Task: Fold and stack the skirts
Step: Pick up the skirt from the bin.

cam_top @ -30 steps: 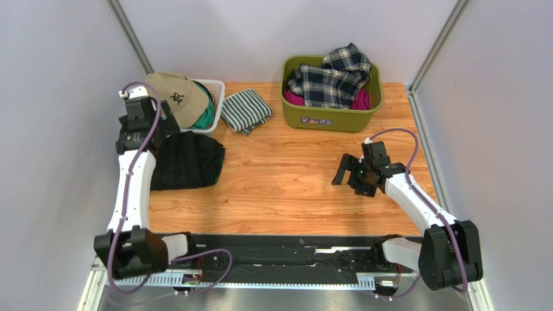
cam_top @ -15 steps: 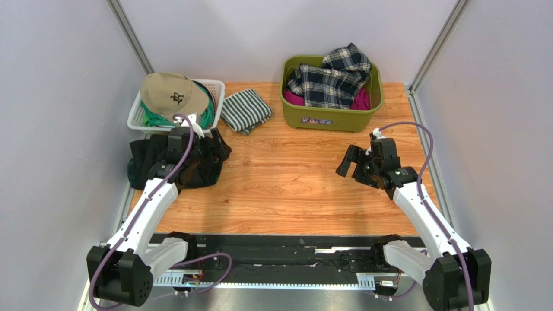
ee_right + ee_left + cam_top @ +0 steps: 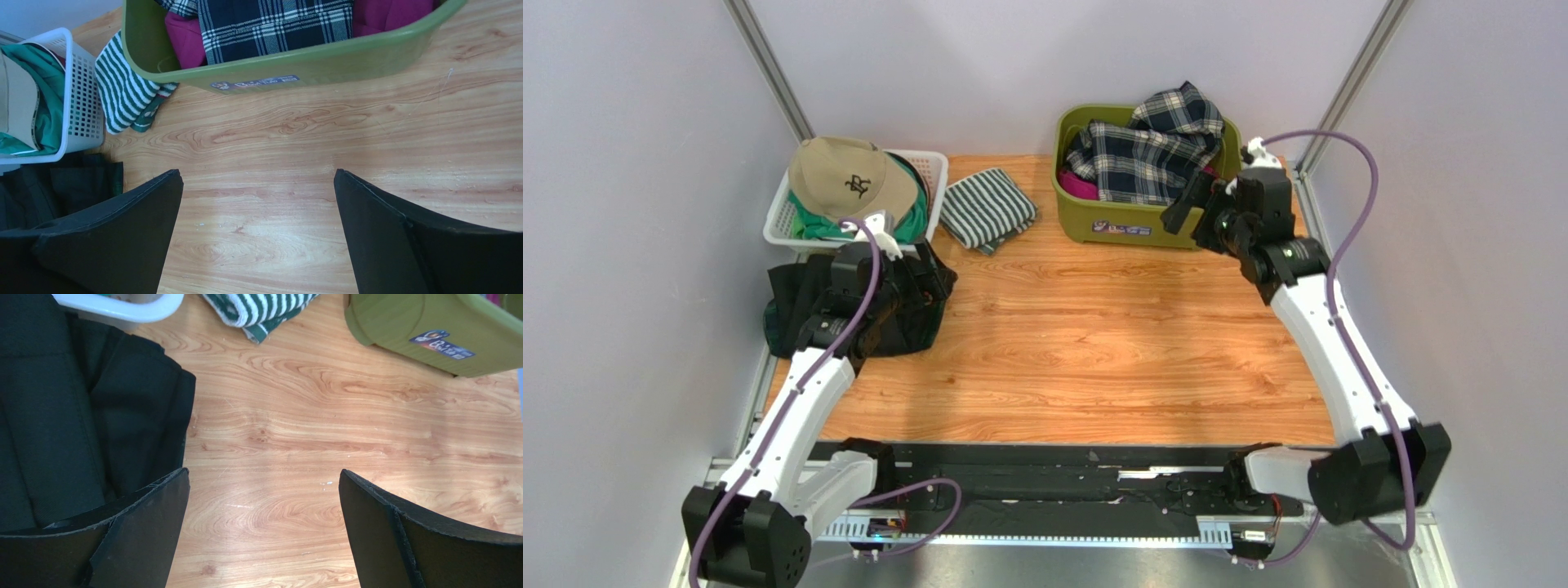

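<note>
A navy-white plaid skirt (image 3: pixel 1149 147) lies heaped in the green bin (image 3: pixel 1136 223) at the back; the right wrist view shows this plaid skirt (image 3: pixel 276 24) inside the bin (image 3: pixel 294 61). A folded dark skirt pile (image 3: pixel 808 312) lies at the table's left, black in the left wrist view (image 3: pixel 73 416), with a dark green edge at its left. My left gripper (image 3: pixel 934 279) hangs open over the pile's right edge, only bare wood between its fingertips (image 3: pixel 264 478). My right gripper (image 3: pixel 1201 211) is open at the bin's front right corner, holding nothing (image 3: pixel 258 177).
A white basket (image 3: pixel 935 184) with a tan cap (image 3: pixel 848 178) and green cloth stands at the back left. A green-and-white striped folded cloth (image 3: pixel 987 208) lies between basket and bin. Magenta cloth (image 3: pixel 387 12) sits under the plaid skirt. Grey walls close in on three sides.
My right arm has swung from the middle right of the table back to the green bin. My left arm came from beside the basket to the dark pile's right edge, then held.
</note>
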